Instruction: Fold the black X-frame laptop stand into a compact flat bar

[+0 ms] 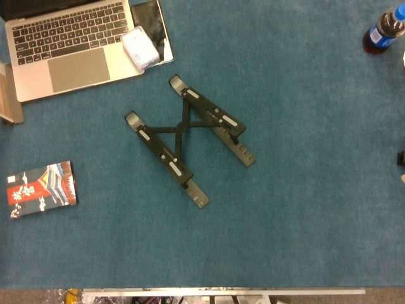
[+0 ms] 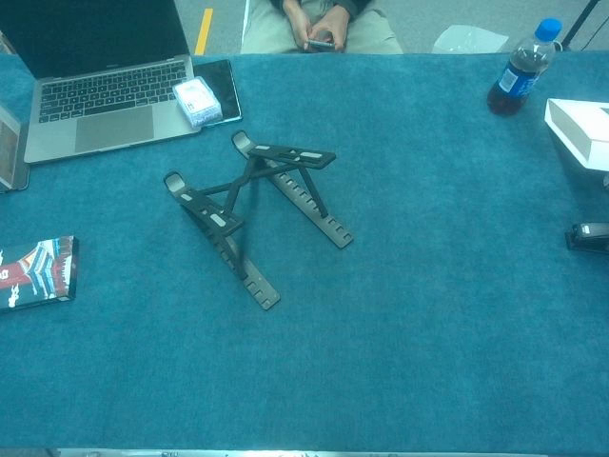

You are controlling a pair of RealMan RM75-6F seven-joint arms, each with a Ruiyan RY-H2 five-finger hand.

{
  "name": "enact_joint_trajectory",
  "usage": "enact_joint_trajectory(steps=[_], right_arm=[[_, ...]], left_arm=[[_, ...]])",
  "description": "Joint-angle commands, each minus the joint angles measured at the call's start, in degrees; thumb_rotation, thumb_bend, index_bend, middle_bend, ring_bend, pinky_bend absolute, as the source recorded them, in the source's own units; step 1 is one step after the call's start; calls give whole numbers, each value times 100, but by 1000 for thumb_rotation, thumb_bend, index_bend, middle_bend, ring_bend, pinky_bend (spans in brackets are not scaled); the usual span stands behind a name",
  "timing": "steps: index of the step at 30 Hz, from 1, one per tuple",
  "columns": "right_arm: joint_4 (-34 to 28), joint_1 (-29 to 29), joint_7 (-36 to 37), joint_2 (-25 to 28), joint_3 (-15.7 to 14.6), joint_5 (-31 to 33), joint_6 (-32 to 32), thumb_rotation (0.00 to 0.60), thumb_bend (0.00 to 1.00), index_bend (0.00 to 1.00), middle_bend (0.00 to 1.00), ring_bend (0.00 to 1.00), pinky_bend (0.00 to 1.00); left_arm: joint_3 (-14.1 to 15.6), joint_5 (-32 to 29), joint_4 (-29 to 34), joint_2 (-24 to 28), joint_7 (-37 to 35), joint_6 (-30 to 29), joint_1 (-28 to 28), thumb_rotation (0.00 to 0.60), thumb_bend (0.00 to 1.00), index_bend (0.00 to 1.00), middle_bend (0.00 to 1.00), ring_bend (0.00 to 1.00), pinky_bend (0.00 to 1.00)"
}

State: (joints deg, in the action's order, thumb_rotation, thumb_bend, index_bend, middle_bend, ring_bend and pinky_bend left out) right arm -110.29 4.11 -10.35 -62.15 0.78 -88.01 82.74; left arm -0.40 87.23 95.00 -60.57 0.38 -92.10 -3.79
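Teal cloth table (image 1: 304, 209): my laptop stand (image 1: 187, 145) sits fully open at centre, laptop (image 1: 69, 44) at ten o'clock. Neither hand shows, so nothing is folded yet.

Head view straight down on table (image 1: 304, 240); chest view lower, oblique, forward; both share tabletop.

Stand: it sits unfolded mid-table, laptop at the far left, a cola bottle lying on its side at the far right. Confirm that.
Not quite. The bottle stands upright, blue cap up, as the chest view shows; it is not lying down. The rest holds: the stand sits unfolded mid-table, its X brace spread, and the laptop is at the far left. Neither hand is in view.
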Motion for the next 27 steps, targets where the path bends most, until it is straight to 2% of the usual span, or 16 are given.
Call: enact_joint_trajectory(steps=[1,10,15,19,22,27], right_arm=[[13,5,5,1,-7,24,-28,600,0,0,22,0,0],[17,66,63,2,-15,-25,-121,600,0,0,22,0,0],[-55,208,335,99,-58,-166,-354,600,0,0,22,0,0],[-35,629,1070,390,-272,-677,-1038,600,0,0,22,0,0],[-39,993,1830,520,-325,-902,-1490,600,0,0,30,0,16],[144,1514,2991,404,-170,-1025,-1837,600,0,0,139,10,158]], left_arm=[[12,12,-3,-11,19,5,-2,600,401,67,44,0,0],[22,44,42,-5,45,-14,-9,600,401,67,44,0,0],[23,54,54,4,52,-16,-7,600,402,67,44,0,0],[31,75,91,14,87,12,11,600,402,67,43,0,0],[15,71,118,18,107,25,31,600,401,67,43,0,0],[0,86,169,51,135,43,62,600,402,67,43,0,0]])
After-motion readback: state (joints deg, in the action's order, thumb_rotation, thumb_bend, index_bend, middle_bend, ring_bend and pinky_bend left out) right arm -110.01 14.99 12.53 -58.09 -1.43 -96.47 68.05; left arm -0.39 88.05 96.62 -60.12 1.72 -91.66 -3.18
